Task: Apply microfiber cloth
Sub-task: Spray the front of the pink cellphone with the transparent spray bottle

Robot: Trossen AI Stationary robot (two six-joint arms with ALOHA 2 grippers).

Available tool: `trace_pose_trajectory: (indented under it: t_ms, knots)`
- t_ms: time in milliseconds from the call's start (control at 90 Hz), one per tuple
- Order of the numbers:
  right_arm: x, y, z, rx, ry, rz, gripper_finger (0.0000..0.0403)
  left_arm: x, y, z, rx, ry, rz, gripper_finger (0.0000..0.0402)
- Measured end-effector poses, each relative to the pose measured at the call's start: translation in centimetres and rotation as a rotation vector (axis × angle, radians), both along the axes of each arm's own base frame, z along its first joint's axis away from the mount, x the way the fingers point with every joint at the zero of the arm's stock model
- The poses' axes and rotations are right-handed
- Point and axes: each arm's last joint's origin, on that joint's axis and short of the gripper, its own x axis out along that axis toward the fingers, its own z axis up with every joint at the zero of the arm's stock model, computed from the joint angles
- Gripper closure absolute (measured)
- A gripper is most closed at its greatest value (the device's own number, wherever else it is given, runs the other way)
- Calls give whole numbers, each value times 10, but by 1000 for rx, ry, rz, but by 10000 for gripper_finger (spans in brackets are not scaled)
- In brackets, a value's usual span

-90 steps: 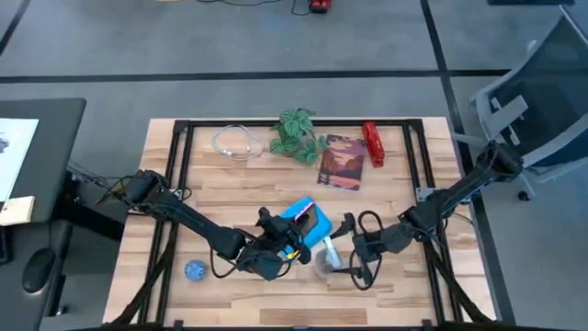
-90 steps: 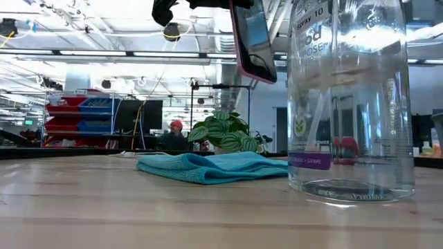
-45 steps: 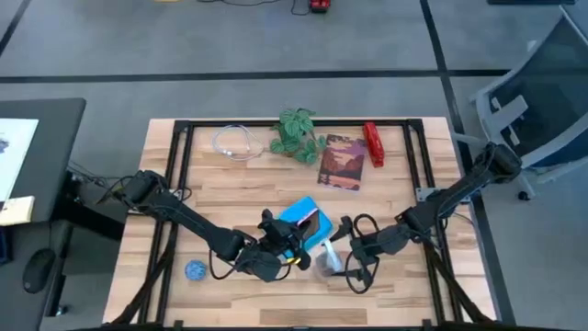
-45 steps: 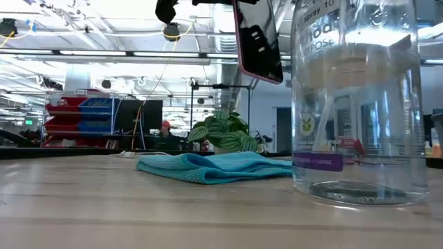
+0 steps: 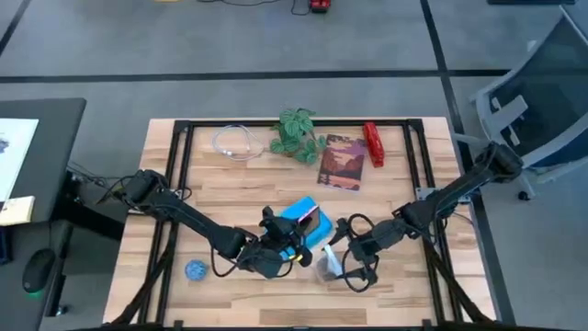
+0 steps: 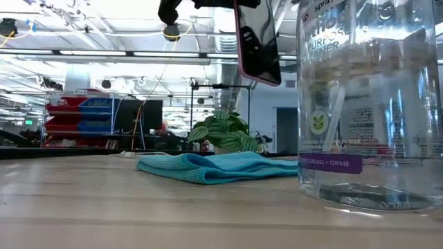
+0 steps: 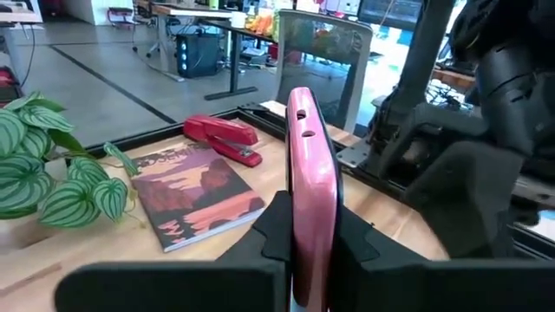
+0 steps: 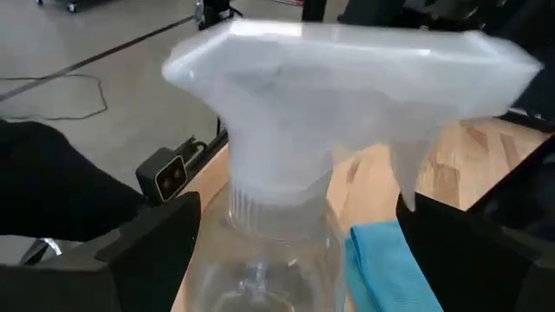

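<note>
Near lower centre of the high view, the left gripper (image 5: 292, 246) clamps the phone (image 5: 309, 221) on edge above the cloth (image 5: 303, 219); the right gripper (image 5: 342, 262) sits at the bottle (image 5: 327, 264), just right of the cloth.

Across the low view, the cloth (image 6: 214, 167) lies flat on the table (image 6: 138, 214) at centre, untouched; the phone (image 6: 257, 41) hangs at top centre, well above it. The bottle (image 6: 370, 104) fills the right side.

From the left wrist view, both fingers (image 7: 273, 230) pinch the phone (image 7: 310, 186) firmly.

From the right wrist view, the bottle's spray head (image 8: 347, 95) stands between spread fingers (image 8: 143, 251); whether they grip cannot be told.

Recommended: free the right gripper, pick the cloth by a raised fold, and keep the phone steady with its screen facing the wipe.
</note>
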Motion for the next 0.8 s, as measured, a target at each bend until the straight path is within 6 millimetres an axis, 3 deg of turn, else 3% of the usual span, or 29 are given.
trace_pose_trajectory:
  t_ms: [267,800]
  knots:
    - [-5,-6,8,3,-13,-17,29,0,0,0,0,-1,0,391]
    - [14,5,-8,50,-36,-10,30,1,-1,4,-41,-62,3,391]
